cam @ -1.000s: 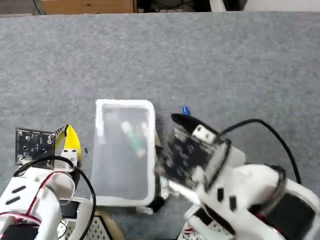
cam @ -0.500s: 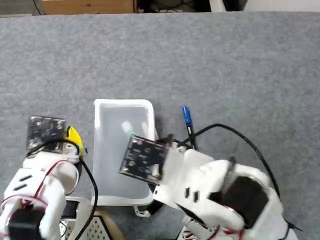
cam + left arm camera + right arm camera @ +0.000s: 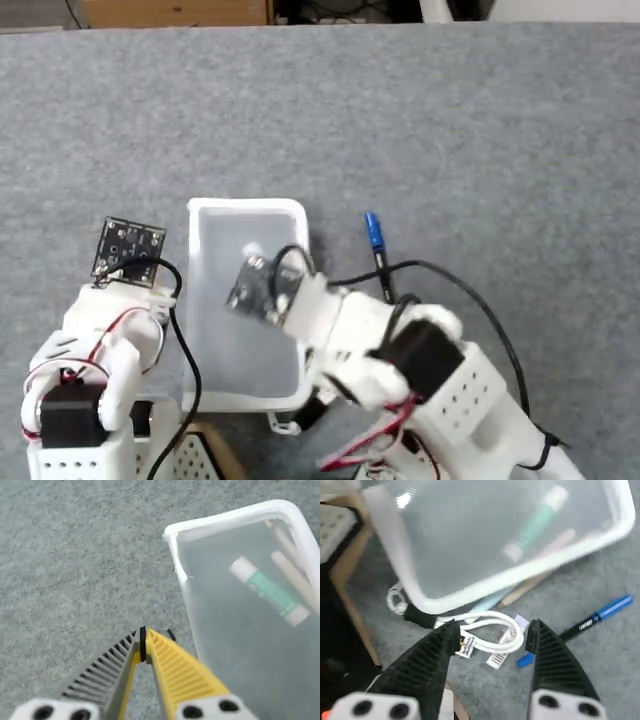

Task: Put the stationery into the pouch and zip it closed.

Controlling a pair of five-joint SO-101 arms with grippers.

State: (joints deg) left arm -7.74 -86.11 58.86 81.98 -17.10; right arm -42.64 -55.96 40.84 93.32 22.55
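Pouch (image 3: 220, 360) lies on the grey table (image 3: 480, 130), a green-banded stick (image 3: 267, 590) inside. Left gripper (image 3: 142, 647) fingers together beside its rim; right gripper (image 3: 493, 630) fingers apart over a white cord (image 3: 485, 615) near the blue pen (image 3: 374, 240).

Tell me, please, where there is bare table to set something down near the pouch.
Bare grey table lies beyond the pouch's far end and right of the blue pen. Crowded: between pouch and pen, where the right gripper hangs over a white cord.
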